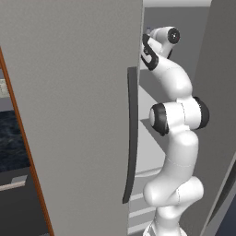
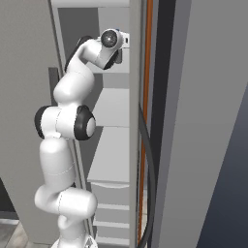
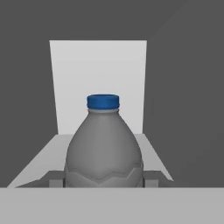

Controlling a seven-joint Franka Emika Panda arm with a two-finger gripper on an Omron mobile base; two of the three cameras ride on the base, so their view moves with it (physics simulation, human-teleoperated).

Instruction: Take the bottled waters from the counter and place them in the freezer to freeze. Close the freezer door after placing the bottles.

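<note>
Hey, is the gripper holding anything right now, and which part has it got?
Yes: the grey-clear bottle with the dark blue cap, gripped low on its wide body, one finger each side, above a white freezer shelf.

Above a white shelf (image 3: 148,153) inside the freezer (image 2: 116,116), the gripper holds the grey-clear bottle (image 3: 103,148), upright with its dark blue cap (image 3: 103,101) on top. Behind the bottle, the shelf runs back to a white rear panel (image 3: 98,70).

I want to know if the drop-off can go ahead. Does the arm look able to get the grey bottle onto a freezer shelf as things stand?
Probably yes. The arm reaches through the open freezer door, and the bottle, gripped in the tool, is upright over a white shelf with nothing visibly in the way.
</note>
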